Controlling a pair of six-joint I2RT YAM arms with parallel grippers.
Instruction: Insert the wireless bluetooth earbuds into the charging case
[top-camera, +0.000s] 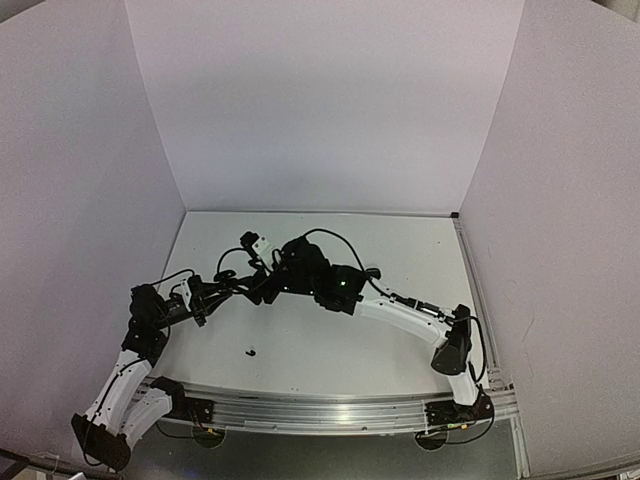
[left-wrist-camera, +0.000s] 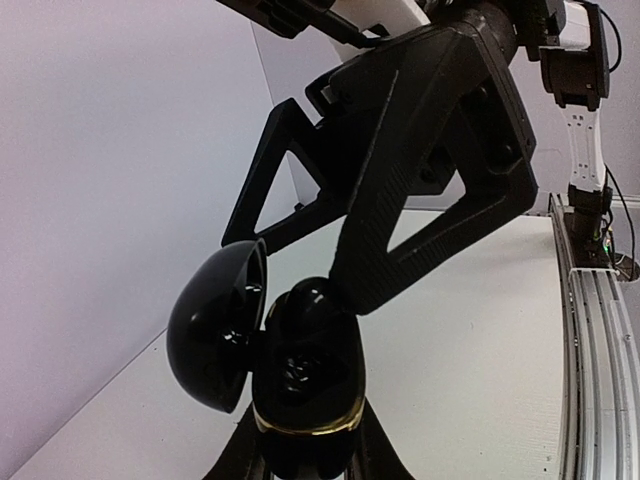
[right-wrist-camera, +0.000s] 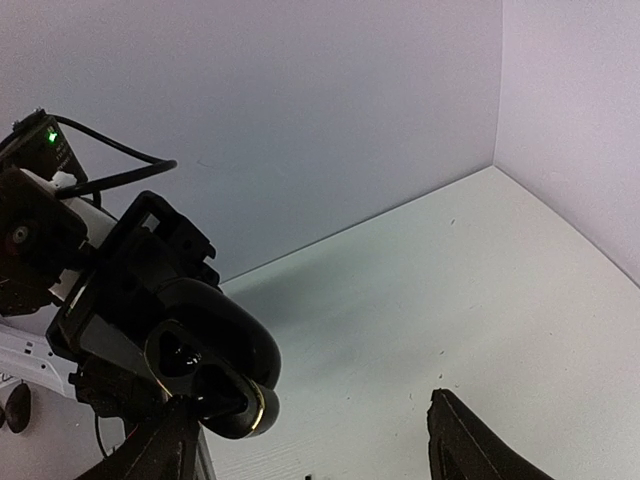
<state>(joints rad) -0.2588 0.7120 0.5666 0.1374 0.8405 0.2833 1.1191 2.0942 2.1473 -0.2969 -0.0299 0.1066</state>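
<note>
White tabletop is enclosed by pale walls. Near the arm bases, one small black earbud (top-camera: 250, 351) is seen lying loose. Farther in, the open charging case (left-wrist-camera: 305, 375) is clamped lid-back by the left gripper (left-wrist-camera: 305, 455), seemingly so its wells are presented to the right gripper (right-wrist-camera: 315, 450), which is spread wide and empty just beside it.

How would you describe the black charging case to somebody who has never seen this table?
Look above the white table, near its left side. The left gripper holds the charging case there, its domed lid hinged open. Unlike the matte, angular right gripper beside it, it is glossy and rounded, with a gold rim.
</note>
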